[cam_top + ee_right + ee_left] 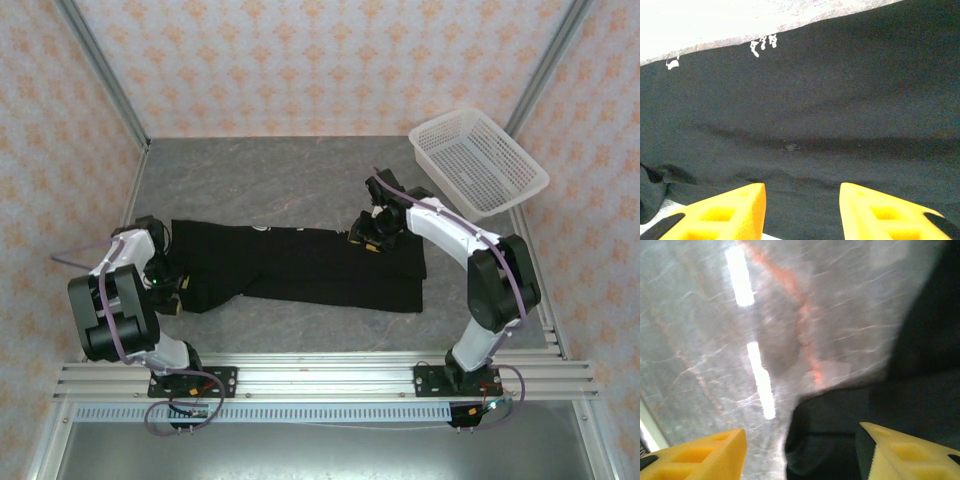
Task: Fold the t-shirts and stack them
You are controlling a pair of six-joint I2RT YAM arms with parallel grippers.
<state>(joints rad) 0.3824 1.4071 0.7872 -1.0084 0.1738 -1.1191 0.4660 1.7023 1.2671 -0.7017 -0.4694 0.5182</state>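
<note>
One black t-shirt (300,265) lies folded in a long band across the grey table (270,175), plain side up, with a bit of white lettering (260,228) at its far edge. My left gripper (165,285) is low at the shirt's left end. In the left wrist view its yellow fingers (710,455) stand open (802,440) over the rumpled cloth edge (840,430), holding nothing. My right gripper (368,236) is over the far right part of the shirt. Its jaws are open (802,187) just above the flat black cloth (815,100), near the lettering (762,45).
A white mesh basket (478,160) stands at the back right corner, tilted over the table edge. Metal frame posts run along the left side (135,190) and the right side (530,260). A rail (320,380) crosses the near edge by the arm bases.
</note>
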